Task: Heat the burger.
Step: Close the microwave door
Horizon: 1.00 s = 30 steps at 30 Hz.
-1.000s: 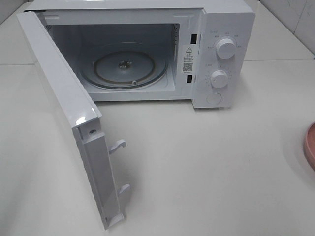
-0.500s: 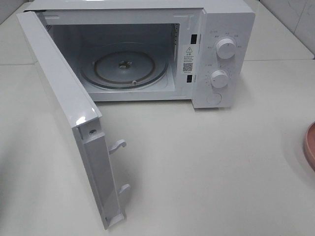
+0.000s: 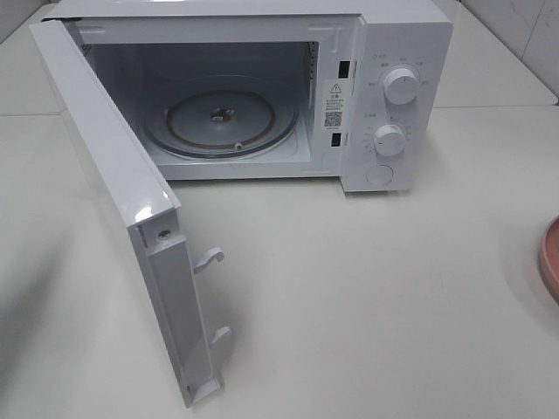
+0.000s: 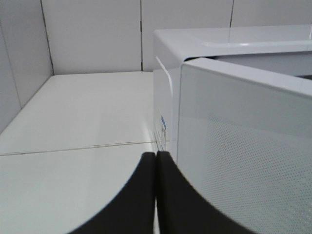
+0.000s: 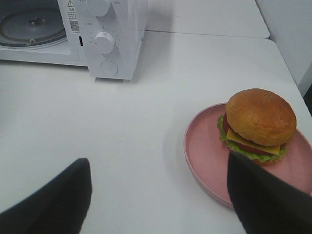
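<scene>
Nearest to us in the high view, the microwave door (image 3: pixel 131 218) swings out wide toward the camera, its latch hooks showing on the inner edge. At the right edge of that view we see only a sliver of the pink plate (image 3: pixel 550 262) on the white counter (image 3: pixel 367 305); neither arm appears there.

In the right wrist view, the right gripper (image 5: pixel 158 195) hangs above the counter with its jaws spread well apart and nothing between them. One dark finger (image 5: pixel 263 200) overlaps the near rim of the plate (image 5: pixel 204 156) in the picture; we cannot tell whether it touches. The burger (image 5: pixel 258 124) sits on that plate, upright, with lettuce, cheese and tomato showing under the brown bun. It lies well apart from the microwave (image 5: pixel 112 44), to the right of its control panel.

In the left wrist view, the left gripper (image 4: pixel 156 195) has its jaws pressed together, empty, close beside the outer face of the door (image 4: pixel 243 146).

Farther back, the microwave (image 3: pixel 384 87) stands open, the glass turntable (image 3: pixel 218 118) bare in the cavity, with two round knobs (image 3: pixel 400 85) on the panel at right. Beyond it we see a tiled wall (image 4: pixel 97 34).
</scene>
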{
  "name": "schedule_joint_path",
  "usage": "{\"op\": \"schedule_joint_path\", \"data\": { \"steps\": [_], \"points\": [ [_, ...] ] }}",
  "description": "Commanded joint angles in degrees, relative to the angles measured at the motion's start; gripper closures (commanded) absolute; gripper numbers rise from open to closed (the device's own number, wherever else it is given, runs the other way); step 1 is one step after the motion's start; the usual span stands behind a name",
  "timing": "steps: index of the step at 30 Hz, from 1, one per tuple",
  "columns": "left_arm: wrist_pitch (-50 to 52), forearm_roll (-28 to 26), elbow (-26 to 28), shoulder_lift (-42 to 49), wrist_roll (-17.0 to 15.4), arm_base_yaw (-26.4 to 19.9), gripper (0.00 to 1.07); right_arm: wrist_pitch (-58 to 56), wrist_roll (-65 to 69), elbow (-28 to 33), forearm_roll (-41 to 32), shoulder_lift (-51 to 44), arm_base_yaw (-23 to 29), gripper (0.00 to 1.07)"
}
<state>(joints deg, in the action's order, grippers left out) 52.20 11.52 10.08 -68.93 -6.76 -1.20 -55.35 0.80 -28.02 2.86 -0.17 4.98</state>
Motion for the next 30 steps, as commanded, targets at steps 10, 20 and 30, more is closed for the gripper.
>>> {"op": "schedule_joint_path", "data": {
  "steps": [10, 20, 30],
  "points": [
    [15.4, 9.7, 5.3, -21.7, -1.6, -0.1, 1.07, 0.3, 0.2, -0.1, 0.0, -1.5, -0.3, 0.31],
    [15.0, 15.5, 11.5, -27.0, -4.5, -0.1, 1.07, 0.3, 0.2, -0.1, 0.0, -1.5, -0.3, 0.31],
    [15.4, 17.0, 14.0, -31.0, -6.1, -0.1, 1.07, 0.3, 0.2, -0.1, 0.0, -1.5, -0.3, 0.31]
  ]
}}
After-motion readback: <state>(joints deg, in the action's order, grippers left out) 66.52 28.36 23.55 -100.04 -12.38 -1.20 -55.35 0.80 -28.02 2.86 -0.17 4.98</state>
